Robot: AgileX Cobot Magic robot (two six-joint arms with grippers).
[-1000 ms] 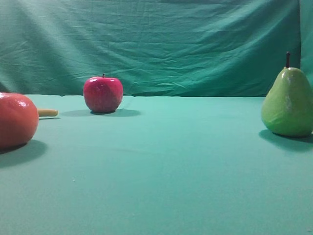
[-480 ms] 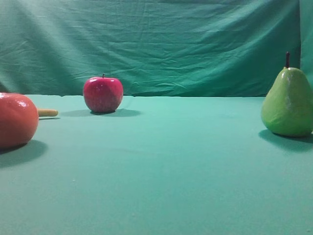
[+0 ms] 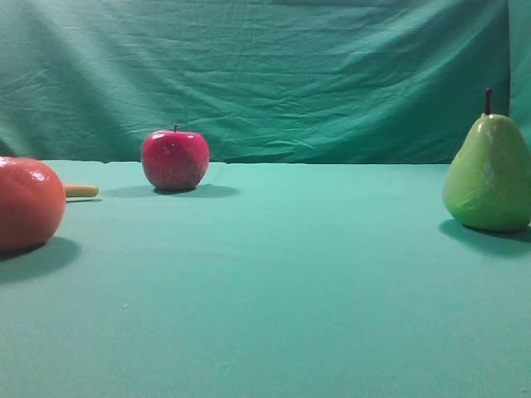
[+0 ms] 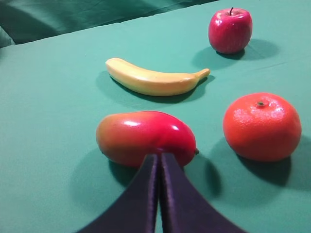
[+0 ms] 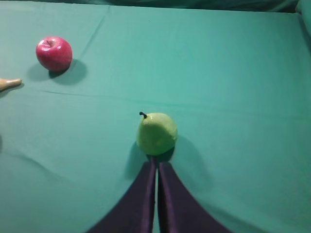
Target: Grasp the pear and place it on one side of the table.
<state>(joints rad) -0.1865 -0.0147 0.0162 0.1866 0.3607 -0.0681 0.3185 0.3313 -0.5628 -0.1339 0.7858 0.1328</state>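
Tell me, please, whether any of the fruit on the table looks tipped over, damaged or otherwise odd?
Nothing stands out: the pear and apple stand upright, stems up, and the banana, mango and orange lie intact on the table.

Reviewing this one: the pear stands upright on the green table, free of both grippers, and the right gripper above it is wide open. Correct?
Not quite. The right gripper is shut, its two dark fingers pressed together, as the right wrist view shows. The rest holds: the pear stands upright on the table, just beyond the fingertips, held by neither gripper.
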